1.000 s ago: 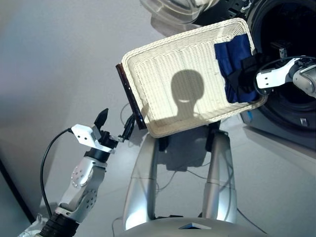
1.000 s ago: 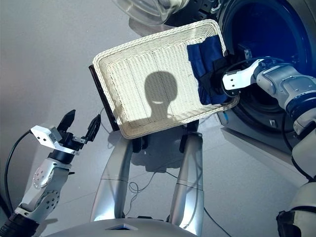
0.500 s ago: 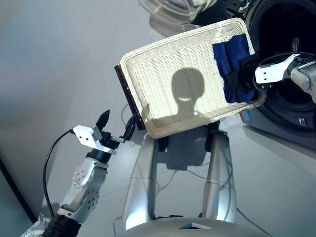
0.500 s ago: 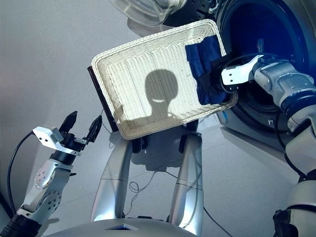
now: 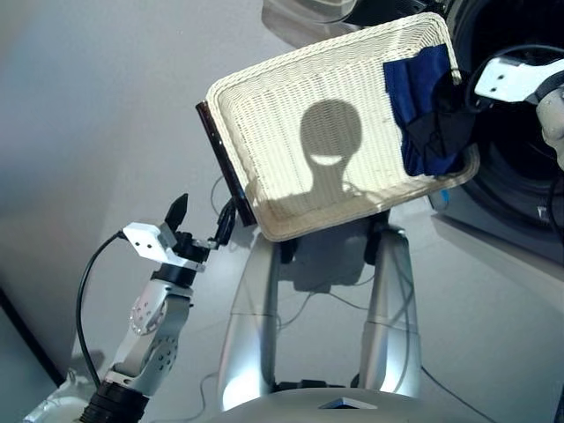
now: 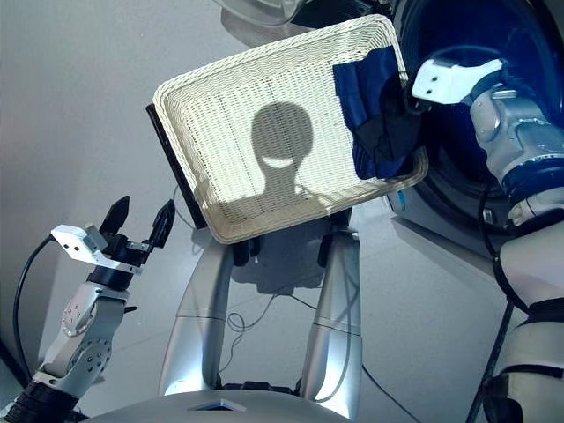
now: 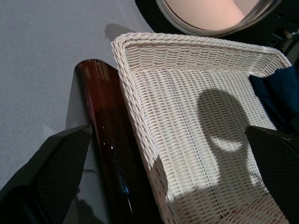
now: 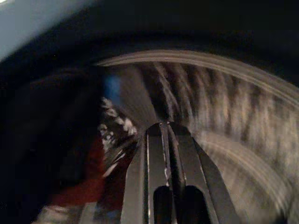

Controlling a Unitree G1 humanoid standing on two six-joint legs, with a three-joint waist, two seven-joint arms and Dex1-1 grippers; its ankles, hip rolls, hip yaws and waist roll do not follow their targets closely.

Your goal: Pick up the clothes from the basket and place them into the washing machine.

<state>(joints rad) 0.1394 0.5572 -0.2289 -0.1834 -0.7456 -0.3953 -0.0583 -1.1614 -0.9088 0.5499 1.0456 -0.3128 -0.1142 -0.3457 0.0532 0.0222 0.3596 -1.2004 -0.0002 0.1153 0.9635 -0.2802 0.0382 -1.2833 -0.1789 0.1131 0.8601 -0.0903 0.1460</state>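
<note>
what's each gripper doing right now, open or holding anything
Left gripper: open, empty, beside the basket.
Right gripper: shut, empty, inside the washing machine.

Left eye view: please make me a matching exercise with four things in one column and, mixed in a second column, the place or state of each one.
Things:
1. navy cloth
2. black cloth
3. left gripper
4. dark bar

Places or states:
a. open, holding nothing
b. lies on top of the navy cloth
c. along the short side of the basket
d. lies in the basket, at the end by the washing machine

Pairs: 1-d, 2-b, 3-a, 4-c.
</note>
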